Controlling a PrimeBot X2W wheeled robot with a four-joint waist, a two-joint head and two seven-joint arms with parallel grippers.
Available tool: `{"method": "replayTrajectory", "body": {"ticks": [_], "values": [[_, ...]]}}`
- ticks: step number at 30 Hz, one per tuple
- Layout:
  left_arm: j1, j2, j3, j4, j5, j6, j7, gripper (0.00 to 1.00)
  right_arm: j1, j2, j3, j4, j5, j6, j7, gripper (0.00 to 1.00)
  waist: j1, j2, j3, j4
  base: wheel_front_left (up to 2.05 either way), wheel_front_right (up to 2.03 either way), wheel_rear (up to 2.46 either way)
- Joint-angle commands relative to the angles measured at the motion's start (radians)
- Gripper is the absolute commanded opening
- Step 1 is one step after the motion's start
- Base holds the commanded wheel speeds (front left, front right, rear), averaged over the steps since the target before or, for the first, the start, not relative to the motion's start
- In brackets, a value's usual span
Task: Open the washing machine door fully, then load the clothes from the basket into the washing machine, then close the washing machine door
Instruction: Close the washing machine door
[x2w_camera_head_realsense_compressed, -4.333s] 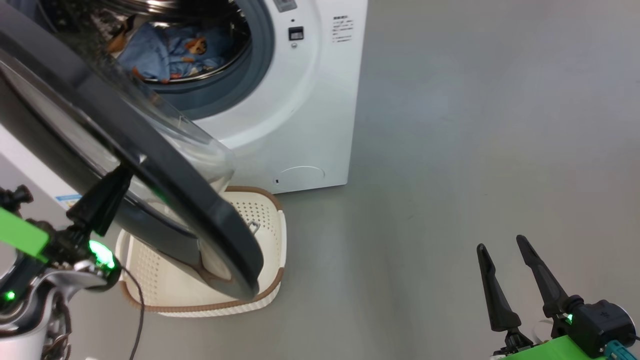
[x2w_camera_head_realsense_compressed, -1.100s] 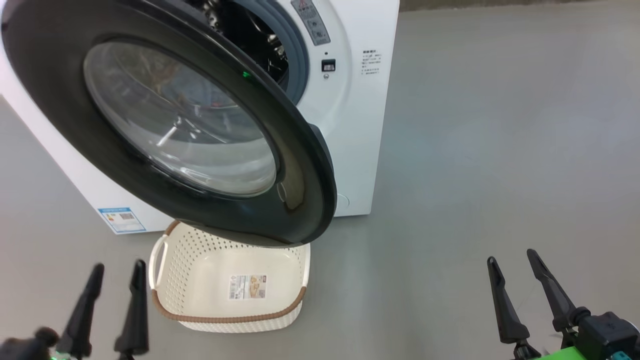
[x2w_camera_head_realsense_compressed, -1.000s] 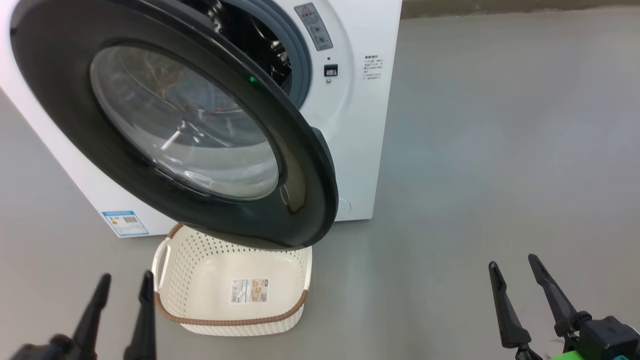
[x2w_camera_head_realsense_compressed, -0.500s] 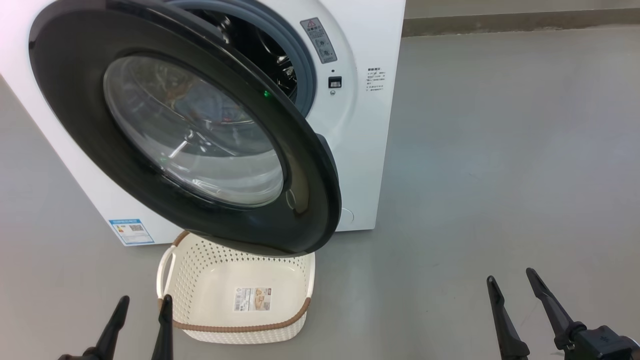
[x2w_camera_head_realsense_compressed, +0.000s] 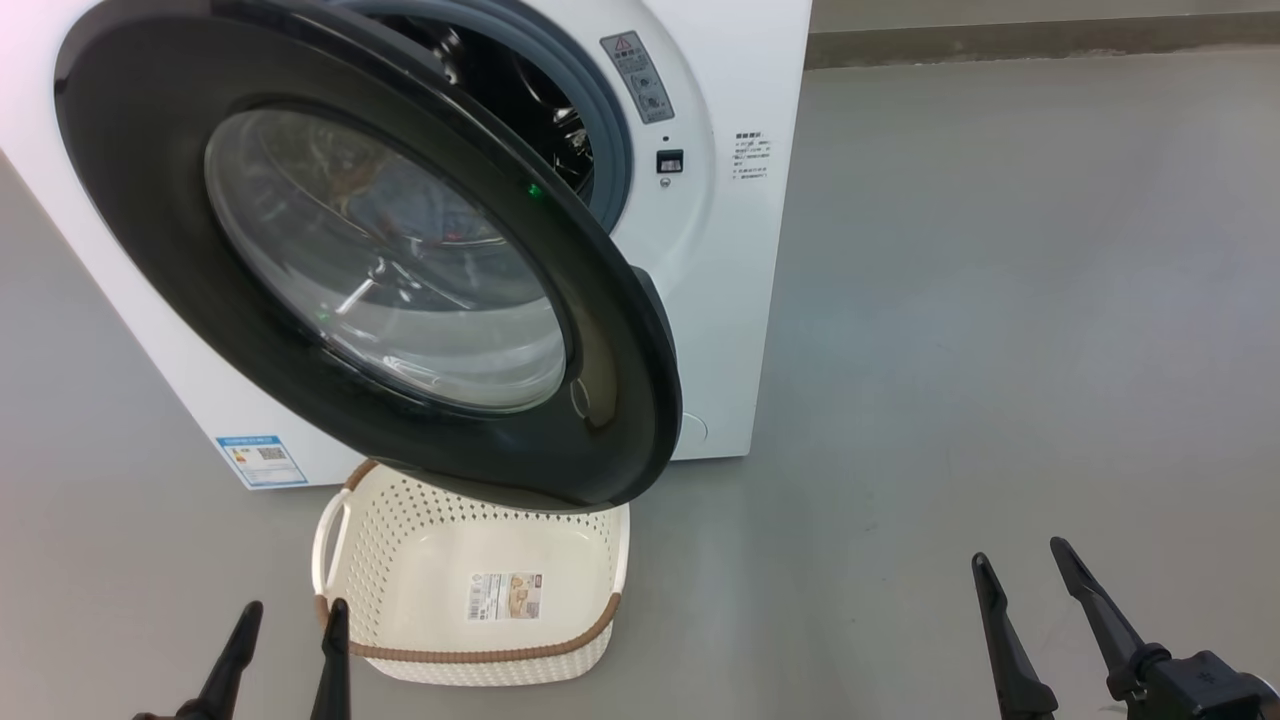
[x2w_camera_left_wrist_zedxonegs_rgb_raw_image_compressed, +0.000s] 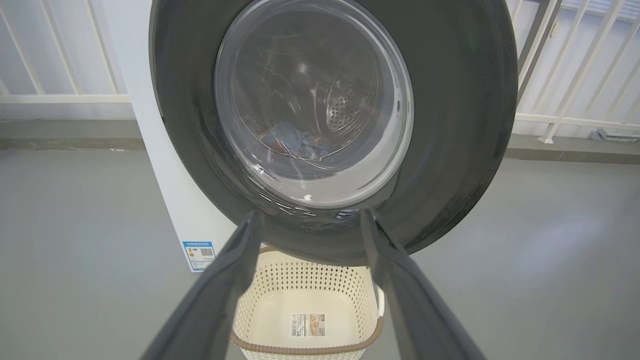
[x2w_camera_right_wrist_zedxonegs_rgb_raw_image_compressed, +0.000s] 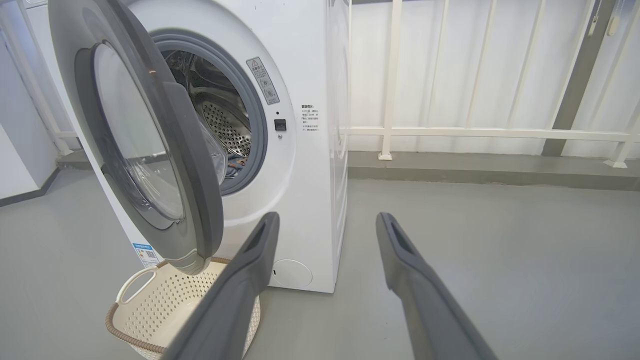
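The white washing machine stands with its black, glass-centred door swung partway, ajar over the drum mouth. Blue clothes lie in the steel drum, seen through the glass. The cream basket sits on the floor under the door's lower edge, holding nothing but its barcode sticker. My left gripper is open, just left of the basket's near corner and touching nothing; from its wrist, the left gripper faces the door above the basket. My right gripper is open over bare floor, far right.
Grey floor stretches open to the right of the machine. A white railing on a low kerb runs behind it. The door juts out over the basket. A blue label sits low on the machine's front.
Over four seconds the door has swung from wide open to partly shut, and my left gripper has come away from it. The head camera has tilted. In the last half second nothing moves.
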Motion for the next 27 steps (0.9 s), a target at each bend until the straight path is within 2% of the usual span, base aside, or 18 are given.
{"method": "replayTrajectory", "body": {"ticks": [1,5,6,7,8,9,19,27], "values": [[-0.025,0.011,0.030,-0.015,0.013,0.014,-0.010,1.00,-0.020,-0.008,0.025,-0.021,-0.006,0.006,-0.003,1.00,0.0000,0.0000,0.000,-0.002,0.00,0.00,0.00],[-0.028,0.011,0.025,-0.014,0.017,0.017,-0.012,1.00,-0.021,-0.008,0.016,-0.019,0.001,0.006,-0.004,1.00,0.0000,0.0000,-0.002,-0.003,0.00,0.00,0.00],[-0.028,0.011,0.023,-0.014,0.018,0.018,-0.012,1.00,-0.021,-0.008,0.017,-0.019,0.002,0.006,-0.003,0.65,0.0000,0.0000,-0.002,-0.003,0.00,0.00,0.00],[-0.029,0.011,0.022,-0.013,0.018,0.019,-0.012,1.00,-0.021,-0.008,0.020,-0.020,0.002,0.006,-0.002,0.44,0.0000,0.0000,-0.002,-0.003,0.00,0.00,0.00],[-0.029,0.011,0.020,-0.012,0.018,0.019,-0.013,1.00,-0.022,-0.009,0.022,-0.020,0.003,0.006,0.000,0.17,0.0000,0.0000,-0.002,-0.003,0.00,0.00,0.00],[-0.030,0.010,0.020,-0.011,0.018,0.020,-0.014,1.00,-0.022,-0.009,0.023,-0.021,0.005,0.006,0.001,0.00,0.0000,0.0000,-0.001,-0.003,0.00,0.00,0.00],[-0.043,0.014,0.010,-0.007,0.022,0.024,-0.021,1.00,-0.038,-0.019,0.026,-0.002,0.026,0.006,0.009,0.00,0.0000,0.0000,0.001,0.004,0.00,0.00,0.00],[-0.059,0.011,-0.003,-0.002,0.022,0.023,-0.032,1.00,-0.068,-0.047,0.021,0.038,0.051,0.006,0.013,0.00,0.0000,0.0000,0.009,0.048,0.00,0.00,0.00]]}}
